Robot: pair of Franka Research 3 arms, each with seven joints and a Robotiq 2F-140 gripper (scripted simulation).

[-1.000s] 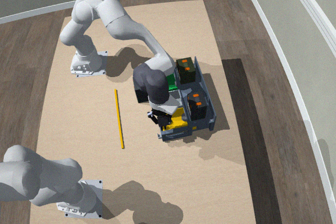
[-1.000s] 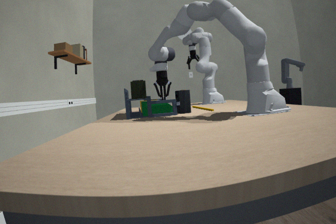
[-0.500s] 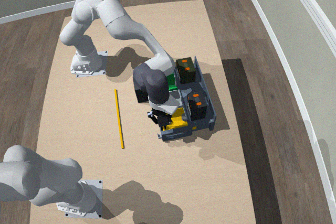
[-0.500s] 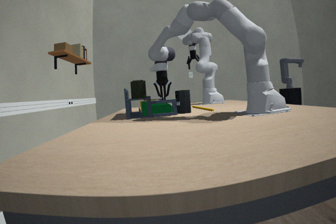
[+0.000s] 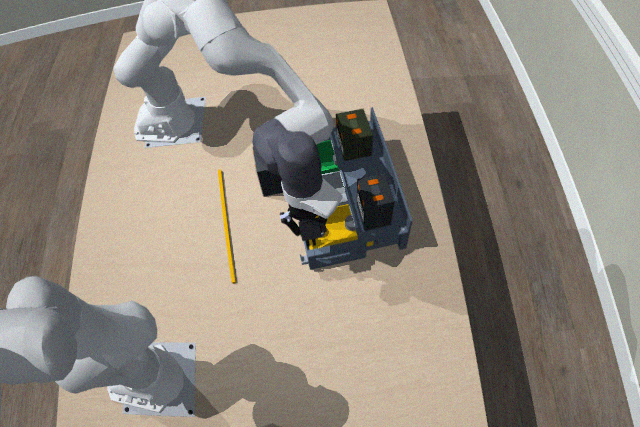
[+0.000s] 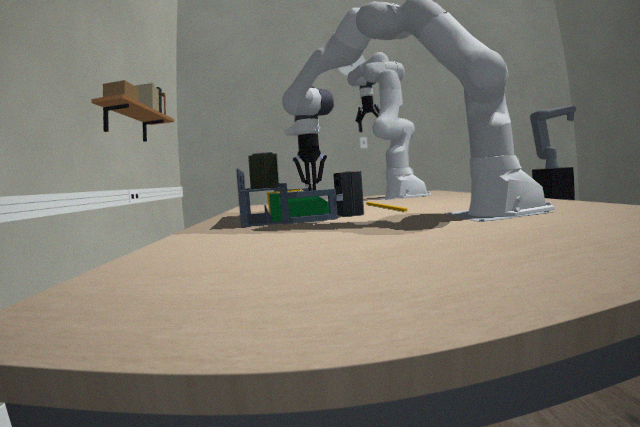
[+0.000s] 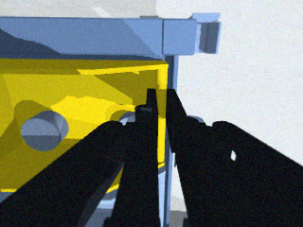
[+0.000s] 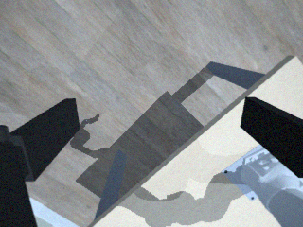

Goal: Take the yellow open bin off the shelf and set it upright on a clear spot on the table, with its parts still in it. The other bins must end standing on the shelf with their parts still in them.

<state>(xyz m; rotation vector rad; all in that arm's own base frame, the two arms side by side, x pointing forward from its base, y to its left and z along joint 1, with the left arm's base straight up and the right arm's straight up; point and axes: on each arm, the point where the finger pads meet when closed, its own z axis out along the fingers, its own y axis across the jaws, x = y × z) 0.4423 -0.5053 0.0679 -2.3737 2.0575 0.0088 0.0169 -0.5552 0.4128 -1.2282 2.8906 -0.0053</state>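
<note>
The yellow bin (image 5: 338, 230) (image 7: 95, 105) sits upright in the lower tier of the blue-grey shelf (image 5: 336, 259) (image 6: 283, 205) (image 7: 95, 38), with grey round parts (image 7: 43, 134) inside. My left gripper (image 5: 311, 243) (image 6: 310, 188) (image 7: 160, 102) points down at the bin's outer end wall, one finger inside and one outside, shut on that wall. The green bin (image 5: 327, 156) (image 6: 305, 207) stands at the shelf's other end, and a pale grey bin (image 5: 334, 183) lies between them, partly hidden by the arm. My right gripper (image 6: 369, 123) (image 8: 160, 113) is open and empty, high up, away from the shelf.
Two dark boxes with orange marks (image 5: 354, 138) (image 5: 375, 209) stand on the shelf's upper tier. Another dark box (image 5: 269, 183) (image 6: 348, 193) stands on the table in front of the shelf, partly under the left wrist. A thin yellow bar (image 5: 226, 226) (image 6: 386, 206) lies farther out.
</note>
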